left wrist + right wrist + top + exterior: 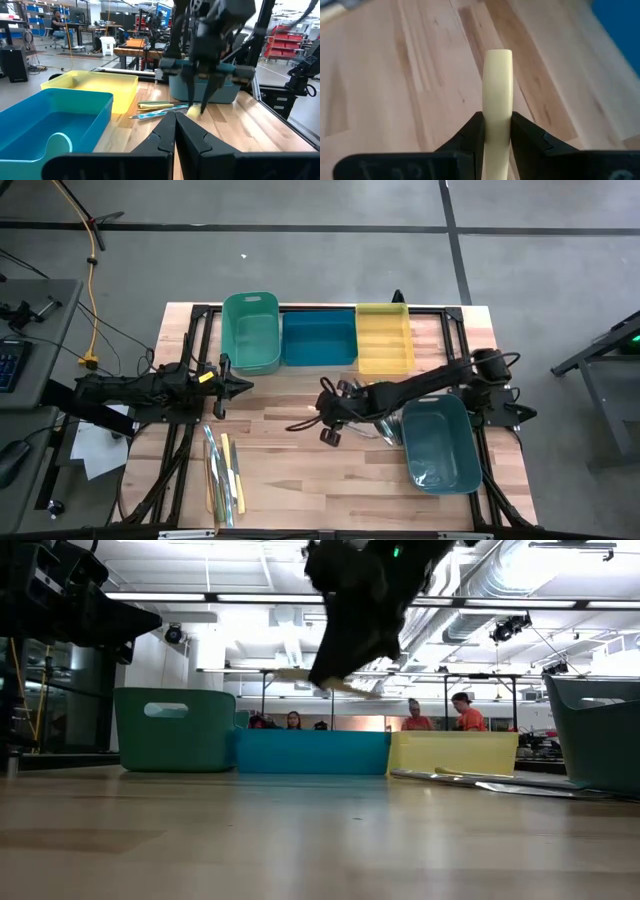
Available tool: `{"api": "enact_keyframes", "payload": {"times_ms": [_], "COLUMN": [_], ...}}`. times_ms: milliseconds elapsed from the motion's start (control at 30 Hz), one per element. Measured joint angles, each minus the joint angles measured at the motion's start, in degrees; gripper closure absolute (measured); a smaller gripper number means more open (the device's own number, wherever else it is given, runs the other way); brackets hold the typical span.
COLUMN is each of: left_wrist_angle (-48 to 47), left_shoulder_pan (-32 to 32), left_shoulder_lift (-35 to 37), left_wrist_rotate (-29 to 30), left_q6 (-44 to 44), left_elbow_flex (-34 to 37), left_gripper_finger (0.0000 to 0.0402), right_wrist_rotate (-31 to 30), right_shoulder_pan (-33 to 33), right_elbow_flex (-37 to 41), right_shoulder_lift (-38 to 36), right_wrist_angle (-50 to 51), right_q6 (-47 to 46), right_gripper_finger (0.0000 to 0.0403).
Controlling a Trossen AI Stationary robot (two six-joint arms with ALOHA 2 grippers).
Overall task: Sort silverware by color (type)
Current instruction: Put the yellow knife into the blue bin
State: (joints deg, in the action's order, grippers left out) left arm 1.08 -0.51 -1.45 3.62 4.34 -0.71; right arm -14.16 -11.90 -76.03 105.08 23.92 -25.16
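Wooden bench (300, 470) under your arms — at far left your left claw (243, 386) hangs with fingers pressed together, holding nothing, just in front of the green bin (251, 330). Below it a row of sorted silverware (224, 476) lies near the front edge. Mid-bench, your right claw (497, 131) is clamped on a pale yellow handle (497, 95), lifted clear of the wood. Further right, more utensils (385, 430) lie beside the teal bin (440, 442).
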Motion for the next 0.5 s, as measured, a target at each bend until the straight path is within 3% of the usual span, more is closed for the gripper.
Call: {"api": "enact_keyframes", "payload": {"times_ms": [233, 500], "left_wrist_angle": [0.0, 0.0], "left_shoulder_pan": [0.0, 0.0], "left_shoulder_lift": [0.0, 0.0], "left_wrist_rotate": [0.0, 0.0], "left_q6": [0.0, 0.0], "left_elbow_flex": [0.0, 0.0], "left_gripper_finger": [0.0401, 0.0401], "right_wrist_rotate": [-7.2, -18.7], "right_shoulder_pan": [-0.9, -3.6], "right_elbow_flex": [0.0, 0.0], "right_shoulder_lift": [-5.2, -5.7], "right_wrist_angle": [1.4, -0.1], "right_q6": [1.4, 1.6], "right_gripper_finger": [0.0334, 0.0335]}}
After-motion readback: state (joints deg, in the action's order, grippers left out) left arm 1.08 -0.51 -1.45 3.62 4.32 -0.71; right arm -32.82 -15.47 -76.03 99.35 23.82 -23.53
